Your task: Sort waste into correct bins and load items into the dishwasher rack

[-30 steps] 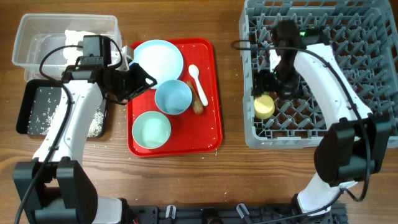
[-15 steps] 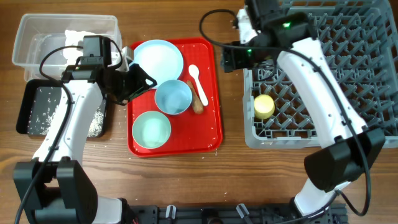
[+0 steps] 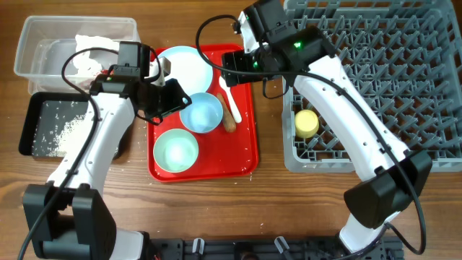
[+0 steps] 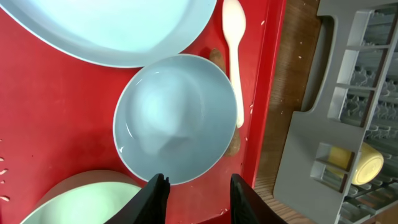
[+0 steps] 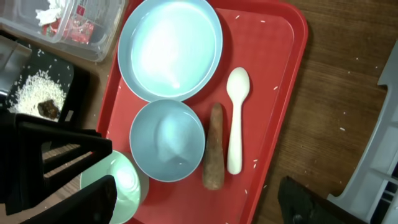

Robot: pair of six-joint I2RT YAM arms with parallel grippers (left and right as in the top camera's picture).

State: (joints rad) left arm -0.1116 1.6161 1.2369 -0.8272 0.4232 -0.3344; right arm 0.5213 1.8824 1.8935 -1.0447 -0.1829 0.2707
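From overhead we saw the cup (image 3: 306,123) lying at 8 o'clock in the rack (image 3: 404,43), while both arms reached over the red tray (image 3: 245,162). In the left wrist view the left gripper (image 4: 199,186) hung with fingers apart at 6 o'clock of the light-blue bowl (image 4: 174,118), probably lined up to take its rim. In the right wrist view the right gripper (image 5: 196,190) was spread wide, the spoon (image 5: 236,124) and stick (image 5: 213,152) at its 12 o'clock, likely its next pick.
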